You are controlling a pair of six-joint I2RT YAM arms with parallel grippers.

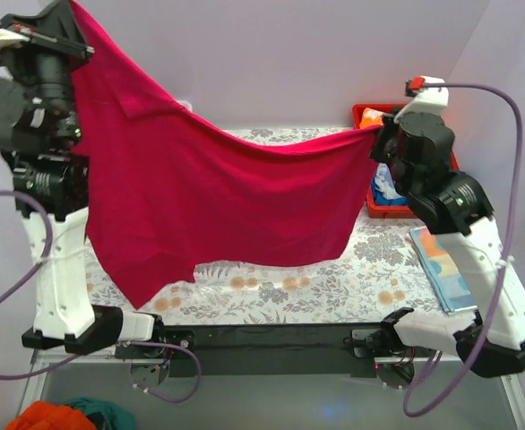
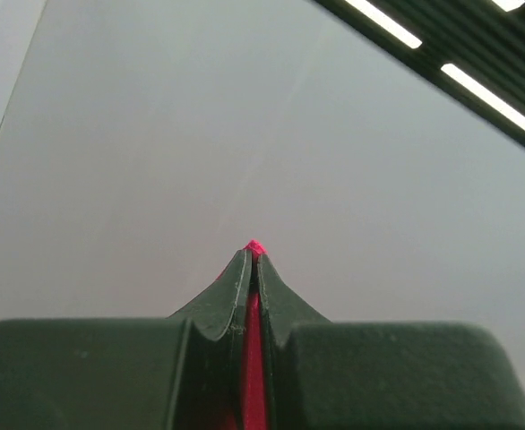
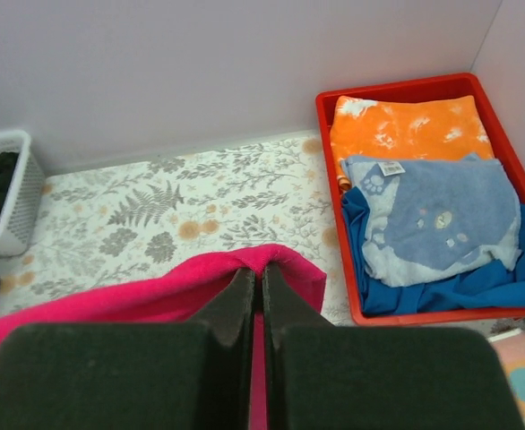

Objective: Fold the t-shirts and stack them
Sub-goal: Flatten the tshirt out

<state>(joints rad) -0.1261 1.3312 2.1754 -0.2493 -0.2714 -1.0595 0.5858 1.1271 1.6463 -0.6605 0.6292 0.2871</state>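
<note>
The crimson-red t-shirt (image 1: 218, 193) hangs spread in the air between both arms, its lower edge drooping toward the floral table. My left gripper (image 1: 70, 18) is raised high at the upper left and shut on one corner; red cloth shows between its fingertips (image 2: 254, 248). My right gripper (image 1: 379, 133) is lower on the right, shut on the other corner (image 3: 271, 264). Folded orange, light blue and dark blue shirts (image 3: 424, 179) lie in the red tray (image 3: 397, 315). A teal shirt (image 1: 101, 412) lies below the table's near edge.
A white basket (image 3: 7, 193) with dark clothes stands at the table's far left. A colourful booklet (image 1: 442, 269) lies by the right arm's base. An orange cloth (image 1: 52, 417) lies beside the teal one. The floral tablecloth (image 1: 280, 291) shows beneath the hanging shirt.
</note>
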